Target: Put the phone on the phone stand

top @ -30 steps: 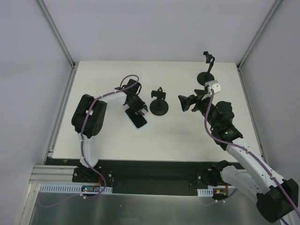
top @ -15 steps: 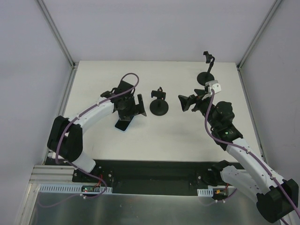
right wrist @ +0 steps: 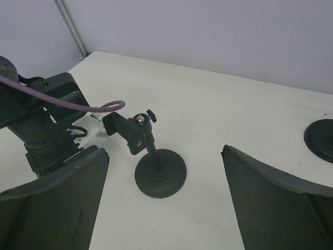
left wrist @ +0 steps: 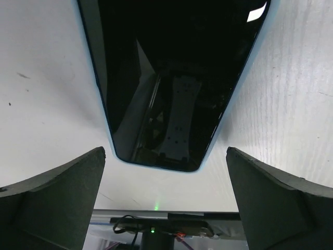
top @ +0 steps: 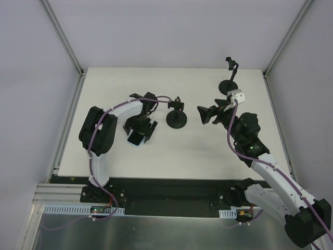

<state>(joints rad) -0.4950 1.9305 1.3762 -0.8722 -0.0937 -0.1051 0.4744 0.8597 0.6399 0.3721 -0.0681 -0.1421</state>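
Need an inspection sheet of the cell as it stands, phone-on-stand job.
Surface: white table, a few small marks.
Job's things: phone flat on the table, glossy face up, not on the phone stand, which stands upright mid-table.
Clutter: second stand, far right.
Grippers: left gripper open, over the phone; right gripper open, empty, facing the phone stand.
Cables: purple cable along each arm.
Surroundings: grey walls.
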